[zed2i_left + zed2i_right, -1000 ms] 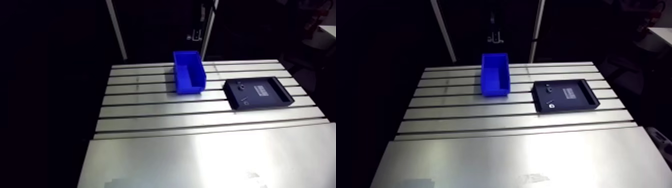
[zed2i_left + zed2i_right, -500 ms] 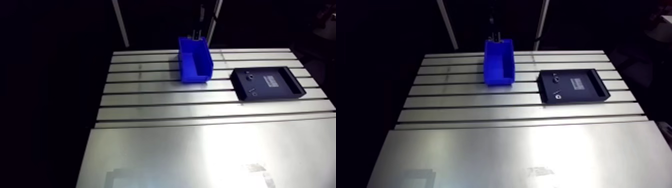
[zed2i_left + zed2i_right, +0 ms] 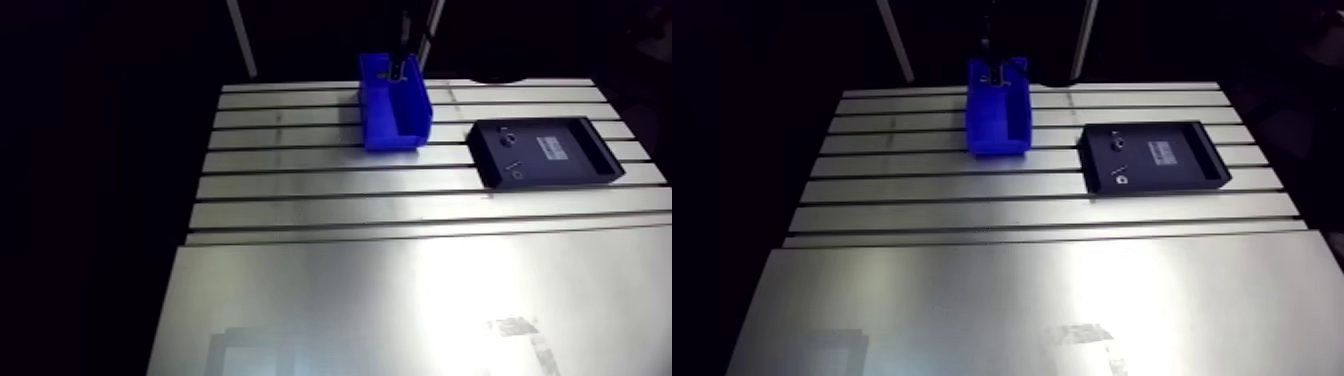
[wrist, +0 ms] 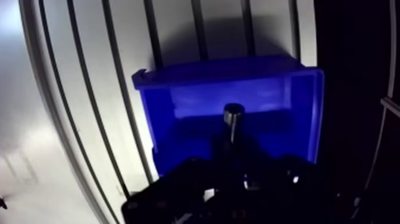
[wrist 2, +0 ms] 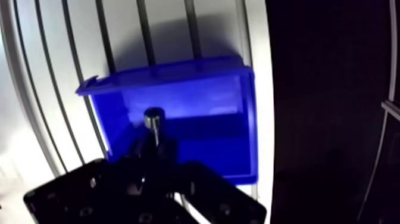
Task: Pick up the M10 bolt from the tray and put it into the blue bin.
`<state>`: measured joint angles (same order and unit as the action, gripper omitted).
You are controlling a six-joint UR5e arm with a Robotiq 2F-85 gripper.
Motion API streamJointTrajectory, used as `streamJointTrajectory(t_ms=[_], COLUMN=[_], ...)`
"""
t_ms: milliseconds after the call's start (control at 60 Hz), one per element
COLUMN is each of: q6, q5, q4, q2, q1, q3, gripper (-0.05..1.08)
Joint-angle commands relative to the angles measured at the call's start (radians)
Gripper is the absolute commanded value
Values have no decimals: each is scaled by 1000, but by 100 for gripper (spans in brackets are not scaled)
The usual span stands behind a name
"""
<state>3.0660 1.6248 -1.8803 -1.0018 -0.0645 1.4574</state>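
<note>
- While it hangs over the blue bin (image 4: 196,98), the M10 bolt (image 4: 233,119) sits clamped by its shank in the claw (image 4: 233,156). Its rounded head pokes out past the dark fingertips, towards the bin's floor.
- That bin is glossy blue plastic, rectangular and open-topped with upright walls.
- Off to one side, clear of the bin, lies a flat black tray (image 3: 560,172) with a low rim. It holds four small parts (image 3: 516,171) and a pale label.
- Both rest on a brushed aluminium tabletop (image 3: 300,182) cut by long dark slots, with a smooth sheet nearer.
- Since the earlier pictures the arm view has swung. Bin and tray keep their slots, and the claw's dark shape, then behind the bin, now overlaps its far end.
</note>
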Motion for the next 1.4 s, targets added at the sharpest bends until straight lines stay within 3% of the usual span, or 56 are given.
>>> streamJointTrajectory(t_ms=[17, 333, 450, 533, 1217, 1283, 1300, 1383, 1400], q6=[-3, -3, -4, -5, -14, -25, -26, -26, -27], q5=[3, 5, 31, 40, 40, 40, 40, 40, 40], q4=[-1, -1, -1, -3, -1, -3, -3, -3, -3], q2=[20, 54, 59, 69, 87, 87, 87, 87, 87], q1=[0, 0, 0, 0, 0, 0, 0, -1, -1], q3=[2, 3, 4, 8, 17, 16, 16, 16, 16], gripper=[106, 105, 105, 105, 103, 98, 91, 80, 71])
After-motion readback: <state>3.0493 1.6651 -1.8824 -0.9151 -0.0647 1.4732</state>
